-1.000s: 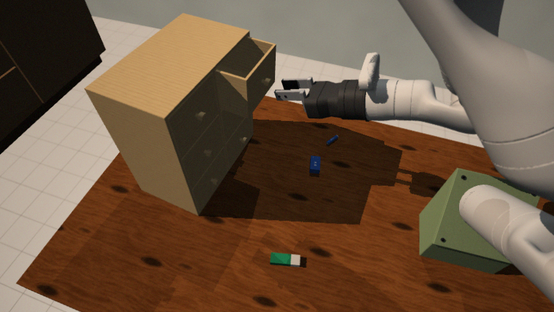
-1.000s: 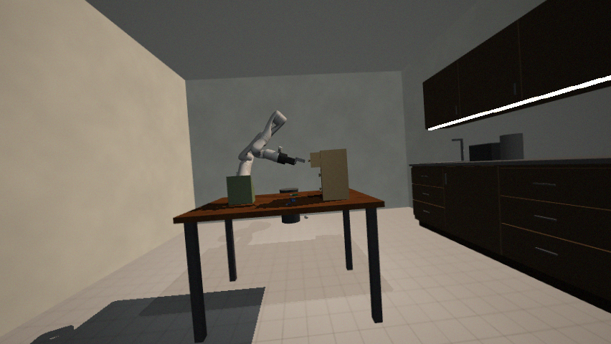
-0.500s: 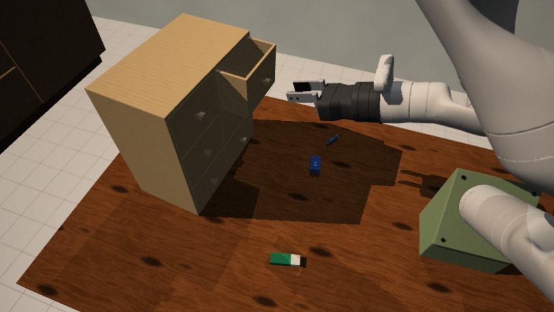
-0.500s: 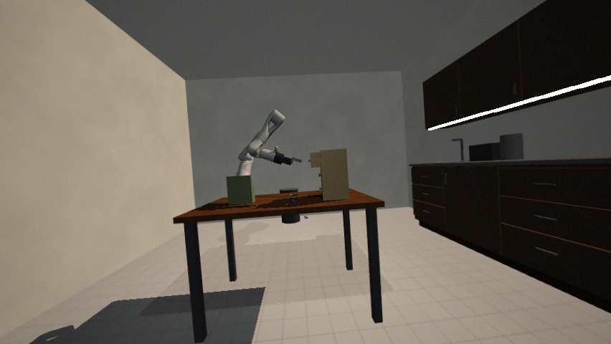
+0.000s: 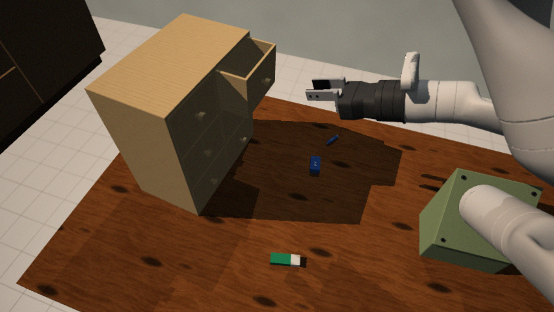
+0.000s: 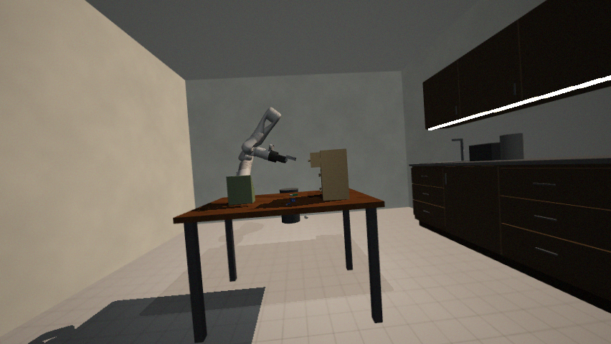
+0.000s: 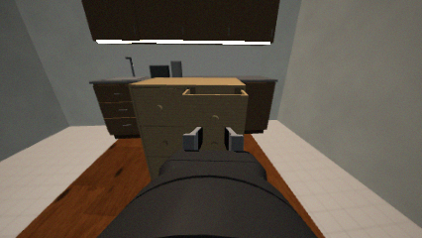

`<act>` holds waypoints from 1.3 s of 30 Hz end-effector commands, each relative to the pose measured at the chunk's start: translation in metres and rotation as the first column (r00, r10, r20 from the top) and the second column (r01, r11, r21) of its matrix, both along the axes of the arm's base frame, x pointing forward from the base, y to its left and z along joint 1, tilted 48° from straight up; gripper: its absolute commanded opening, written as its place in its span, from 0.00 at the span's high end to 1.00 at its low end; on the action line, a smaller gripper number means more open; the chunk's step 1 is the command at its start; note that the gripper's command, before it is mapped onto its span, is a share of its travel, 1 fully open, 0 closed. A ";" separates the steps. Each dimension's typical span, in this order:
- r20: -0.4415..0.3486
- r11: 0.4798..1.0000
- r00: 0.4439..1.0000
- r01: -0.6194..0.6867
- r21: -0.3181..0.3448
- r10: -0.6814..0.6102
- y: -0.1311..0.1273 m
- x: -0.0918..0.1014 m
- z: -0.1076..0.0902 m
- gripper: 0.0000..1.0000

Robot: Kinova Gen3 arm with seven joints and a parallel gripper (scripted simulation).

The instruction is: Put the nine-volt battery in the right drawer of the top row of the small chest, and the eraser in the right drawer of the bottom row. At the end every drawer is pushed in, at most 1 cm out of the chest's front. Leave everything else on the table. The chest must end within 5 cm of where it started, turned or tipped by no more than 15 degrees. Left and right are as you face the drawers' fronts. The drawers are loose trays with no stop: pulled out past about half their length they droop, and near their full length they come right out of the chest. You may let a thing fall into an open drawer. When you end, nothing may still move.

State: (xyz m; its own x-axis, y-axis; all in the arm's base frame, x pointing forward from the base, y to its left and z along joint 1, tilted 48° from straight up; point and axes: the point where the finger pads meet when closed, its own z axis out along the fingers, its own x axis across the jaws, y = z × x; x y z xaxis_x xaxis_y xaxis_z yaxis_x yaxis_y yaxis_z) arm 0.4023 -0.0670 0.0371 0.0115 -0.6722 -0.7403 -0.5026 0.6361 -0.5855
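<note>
The small wooden chest [image 5: 155, 77] [image 6: 335, 175] [image 7: 163, 114] stands at the table's back left. Its top-row right drawer [image 5: 263, 79] [image 7: 215, 92] [image 6: 315, 158] is pulled partway out, and the other drawers look pushed in. My gripper [image 5: 316, 89] [image 7: 213, 135] [image 6: 292, 158] is open and empty. It points level at the chest, a short way back from the open drawer's front. The blue nine-volt battery [image 5: 315, 164] lies on the table in the shadow below the gripper. The green and white eraser [image 5: 289, 259] lies nearer the table's front edge.
A small blue cylinder [image 5: 331, 140] lies on the table just behind the battery. The arm's green base block [image 5: 441, 220] [image 6: 240, 190] stands at the right. The wooden table [image 5: 116, 251] ends close behind the chest.
</note>
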 end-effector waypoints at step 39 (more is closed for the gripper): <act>-0.261 0.958 0.923 -0.285 0.035 0.284 -0.028 -0.017 0.024 0.33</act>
State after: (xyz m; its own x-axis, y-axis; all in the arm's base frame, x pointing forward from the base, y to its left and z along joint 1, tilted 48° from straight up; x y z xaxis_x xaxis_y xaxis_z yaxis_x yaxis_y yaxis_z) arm 0.3749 -0.0887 0.0482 -0.0322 -0.6449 -0.7636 -0.7830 0.4911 -0.3818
